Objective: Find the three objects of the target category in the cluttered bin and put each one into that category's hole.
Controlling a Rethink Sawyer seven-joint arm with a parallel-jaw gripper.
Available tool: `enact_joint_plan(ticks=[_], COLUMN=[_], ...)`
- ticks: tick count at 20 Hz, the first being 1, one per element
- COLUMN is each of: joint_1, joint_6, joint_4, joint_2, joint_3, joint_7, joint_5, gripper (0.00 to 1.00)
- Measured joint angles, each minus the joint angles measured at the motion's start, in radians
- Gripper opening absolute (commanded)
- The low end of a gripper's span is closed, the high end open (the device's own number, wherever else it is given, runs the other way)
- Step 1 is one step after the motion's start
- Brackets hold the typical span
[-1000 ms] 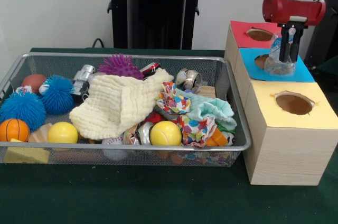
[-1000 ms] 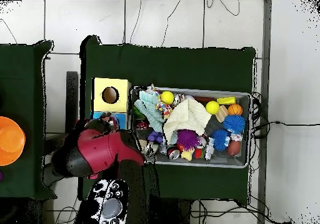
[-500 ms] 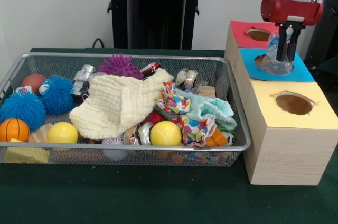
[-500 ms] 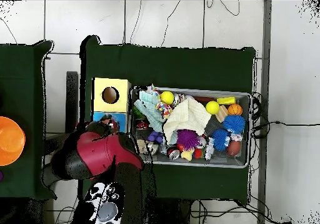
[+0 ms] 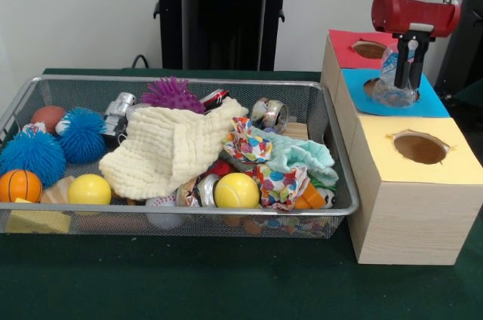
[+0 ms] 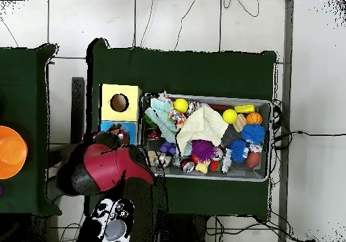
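Pincer: the pincer (image 5: pixel 407 71) sits at the upper right of the front view, clenched on a clear plastic bottle (image 5: pixel 391 82).
Change: over the last second it drifts a touch left; the bottle rides with it and still hangs over the blue hole (image 5: pixel 375 87).
Bottle: it is low over the blue lid, its bottom at or just above the hole's rim; I cannot tell whether it touches.
Boxes: red box (image 5: pixel 349 50) behind, blue in the middle, yellow box (image 5: pixel 419 161) in front, all right of the bin (image 5: pixel 181 220).
Overhead: the arm (image 6: pixel 101 172) covers the blue box at lower left, so the bottle is hidden there.
Meaning: this looks like lining up for a drop into the blue hole, not yet made.
Bin: a can (image 5: pixel 270 114) lies by the far rim, with cloths and balls crowding the rest.
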Motion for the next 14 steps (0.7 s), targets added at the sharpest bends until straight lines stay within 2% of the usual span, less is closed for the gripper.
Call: enact_joint_plan(ticks=[14], joint_1=[0.005], joint_6=[-0.003], joint_4=[0.009], joint_2=[0.001], joint_3=[-0.013], joint_7=[0.000], joint_5=[0.034], gripper=[0.00])
